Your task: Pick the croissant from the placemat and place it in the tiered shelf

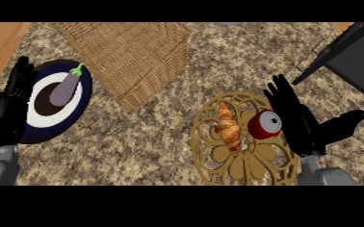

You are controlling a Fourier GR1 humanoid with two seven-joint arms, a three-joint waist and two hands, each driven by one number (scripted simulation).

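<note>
Single head view, steeply down, counter (177, 125) close

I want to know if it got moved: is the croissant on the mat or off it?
On: the croissant lies on the placemat.

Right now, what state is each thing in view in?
croissant: lying on the placemat, not held
red can: upright on the placemat
eggplant: resting on the plate
right hand: open, beside the can
left hand: open, resting at the left edge
</note>
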